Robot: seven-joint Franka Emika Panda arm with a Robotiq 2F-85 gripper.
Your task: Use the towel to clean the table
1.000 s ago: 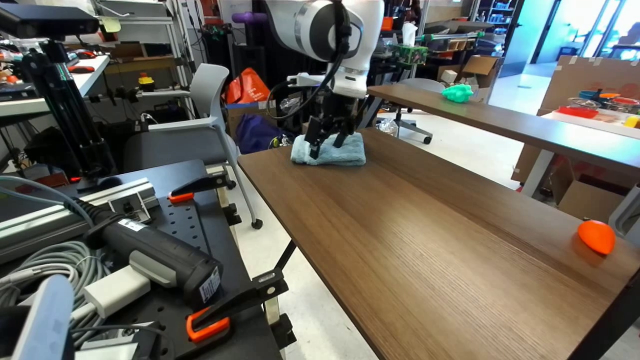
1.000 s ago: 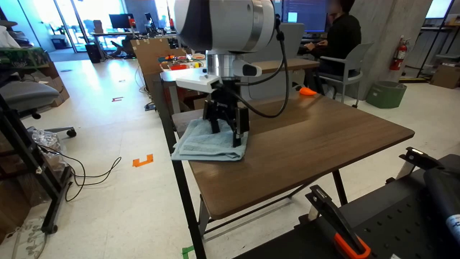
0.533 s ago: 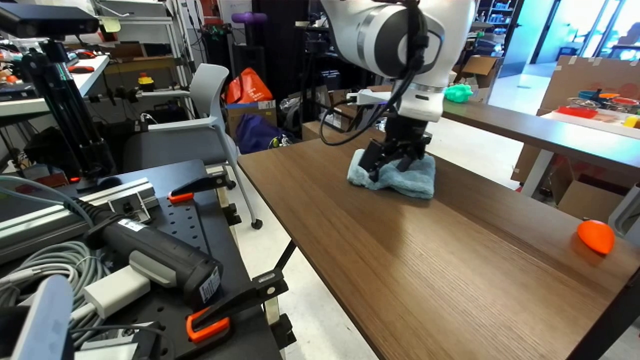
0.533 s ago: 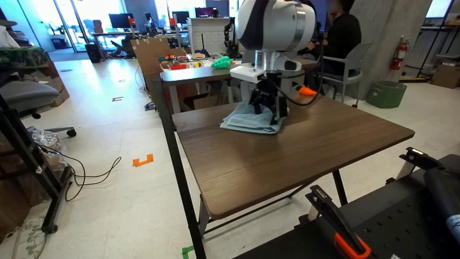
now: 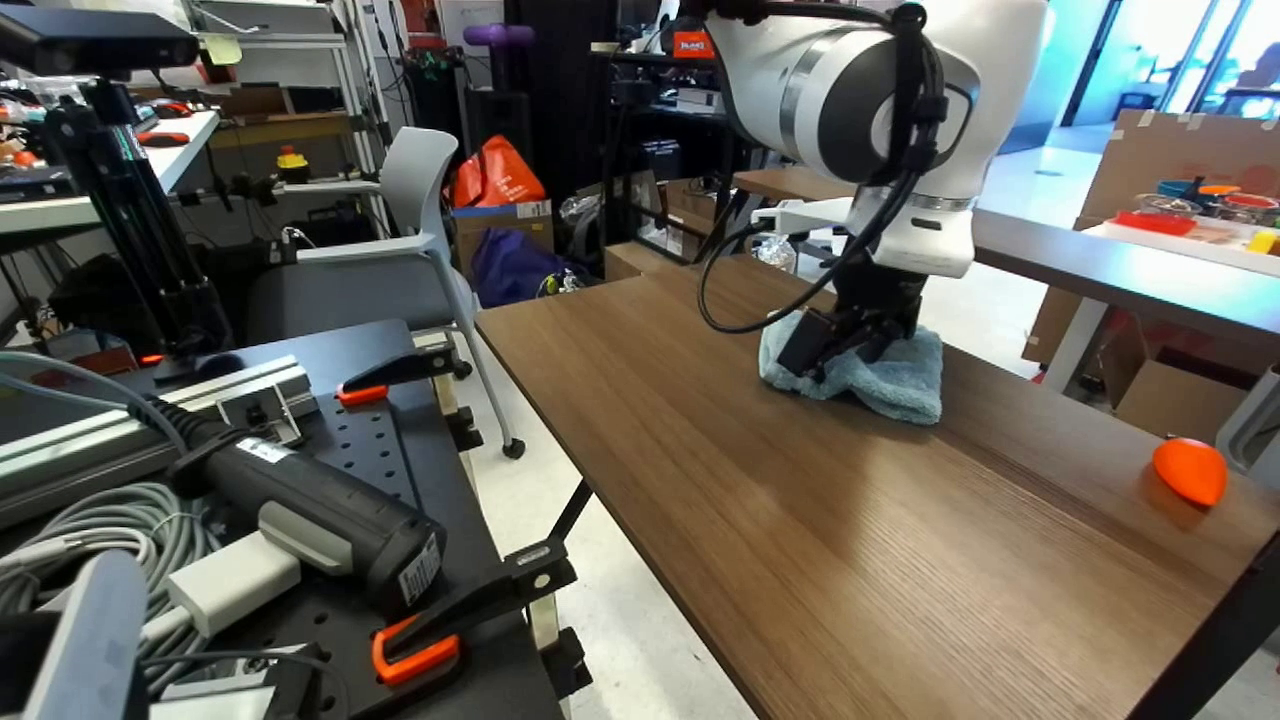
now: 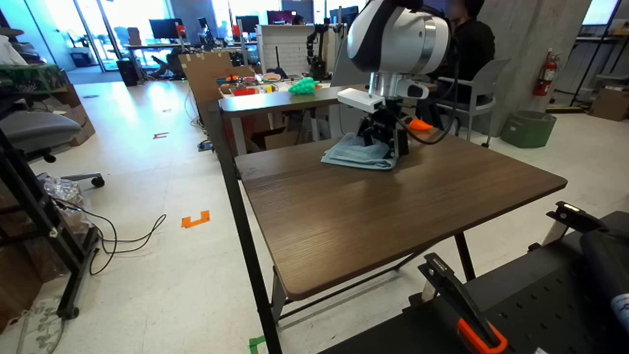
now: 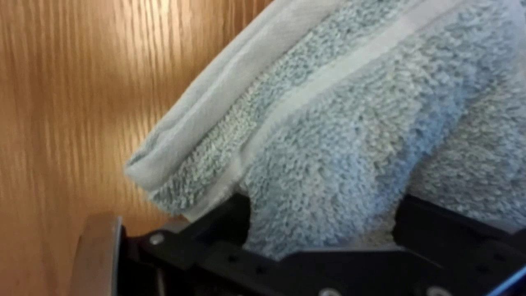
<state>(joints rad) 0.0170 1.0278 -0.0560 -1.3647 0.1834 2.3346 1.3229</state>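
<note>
Towel lies on the table, nr the long edge facing the next table; gripper sits right on it, fingers open and pressed into the cloth, AFAICT, w/ the fabric ridged up btwn them. I'd say this is the wiping step, prob. mid-job, tho I can't tell what's clean. Next move calls for light downward pressure & a level drag, w/ care re the orange thing, same table but well apart from the towel rn.

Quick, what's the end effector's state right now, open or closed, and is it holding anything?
End effector: open, not holding anything, just pressing on the towel, which bunches up between its fingers.
</note>
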